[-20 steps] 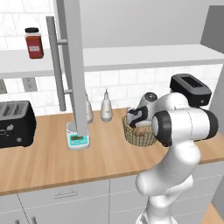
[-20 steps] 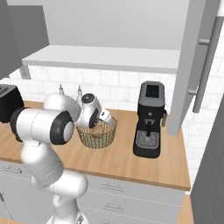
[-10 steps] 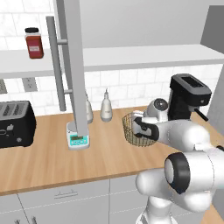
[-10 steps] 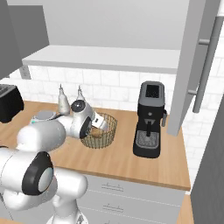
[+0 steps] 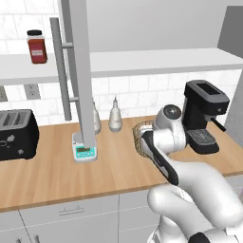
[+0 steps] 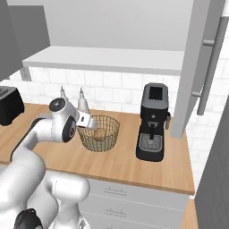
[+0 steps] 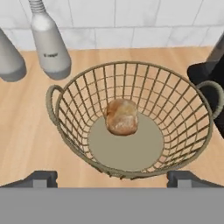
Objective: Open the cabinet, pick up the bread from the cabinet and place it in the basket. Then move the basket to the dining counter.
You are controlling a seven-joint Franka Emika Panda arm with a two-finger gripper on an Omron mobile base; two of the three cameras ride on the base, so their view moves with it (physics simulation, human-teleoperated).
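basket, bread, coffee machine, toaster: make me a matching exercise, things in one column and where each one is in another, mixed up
Things:
1. bread
2. basket
3. coffee machine
4. toaster

Places:
A. far left end of the wood worktop
B. on the worktop between the two pale bottles and the coffee machine
C. on the basket's flat bottom
D. on the worktop beside the open cabinet door, on the basket's right

Pairs: 1-C, 2-B, 3-D, 4-A

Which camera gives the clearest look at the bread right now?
The hand view: the bread lies unobstructed on the basket's flat bottom, seen from above. In the right base view it is a small roll behind the mesh; in the left base view the arm hides it.
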